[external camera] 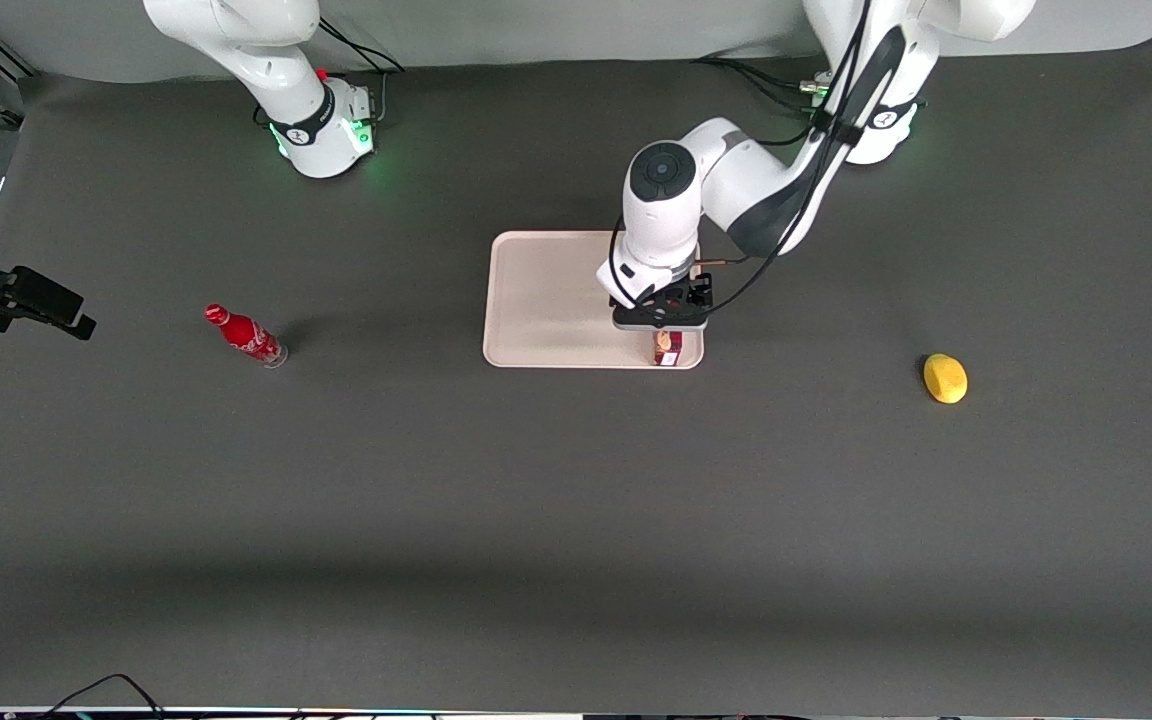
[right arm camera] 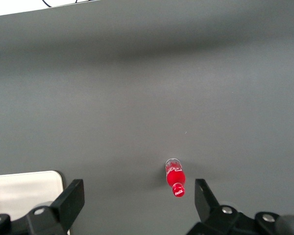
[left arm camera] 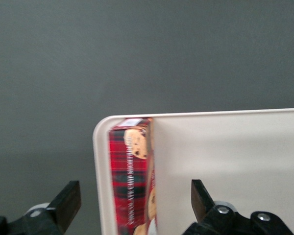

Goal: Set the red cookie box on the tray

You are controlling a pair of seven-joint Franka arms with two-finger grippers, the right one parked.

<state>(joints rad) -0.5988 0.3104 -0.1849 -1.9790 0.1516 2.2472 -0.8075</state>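
The red cookie box (external camera: pixel 667 348) stands on its narrow edge inside the tray (external camera: pixel 546 300), in the tray corner nearest the front camera, toward the working arm's end. In the left wrist view the box (left arm camera: pixel 132 176) runs along the tray's rim (left arm camera: pixel 100 161), with its cookie print showing. My left gripper (external camera: pixel 663 320) hovers directly above the box. It is open (left arm camera: pixel 134 196), and its fingers (left arm camera: pixel 68 200) stand wide apart on either side of the box without touching it.
A small red bottle (external camera: pixel 244 335) lies on the dark table toward the parked arm's end, also seen in the right wrist view (right arm camera: pixel 175 180). A yellow lemon-like object (external camera: pixel 945 378) sits toward the working arm's end.
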